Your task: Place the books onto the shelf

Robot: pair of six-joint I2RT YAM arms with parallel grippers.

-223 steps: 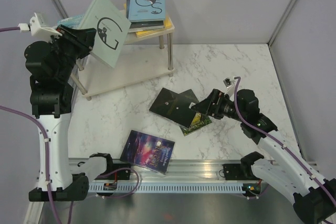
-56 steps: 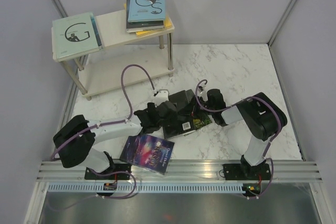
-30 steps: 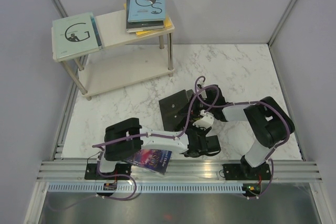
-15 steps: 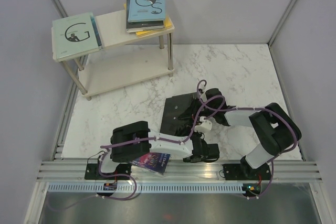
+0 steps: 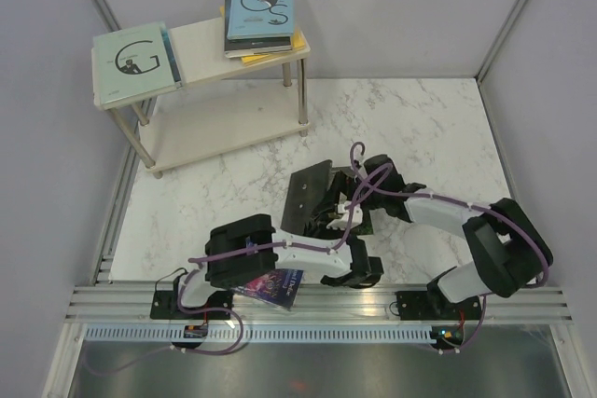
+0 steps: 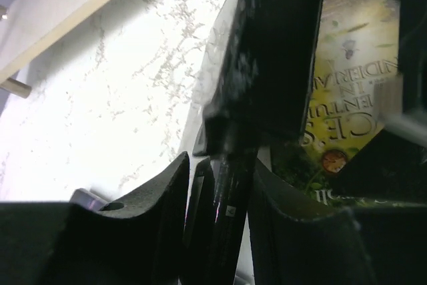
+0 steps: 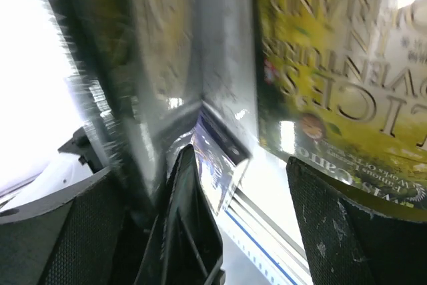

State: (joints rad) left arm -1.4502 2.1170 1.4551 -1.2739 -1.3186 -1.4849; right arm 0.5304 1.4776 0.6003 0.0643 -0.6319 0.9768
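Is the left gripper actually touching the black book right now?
Touching. The left wrist view shows the black book's lower edge wedged between the left gripper's fingers, with no gap visible on either side.

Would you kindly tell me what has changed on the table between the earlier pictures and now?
The left fingers set the pale green paperback marked G on the cream two-tier shelf, came down to the marble table and closed on the edge of the black paperback, now tipped up. The right fingers, open before, are still open. The blue-topped stack and the purple galaxy book stayed put.
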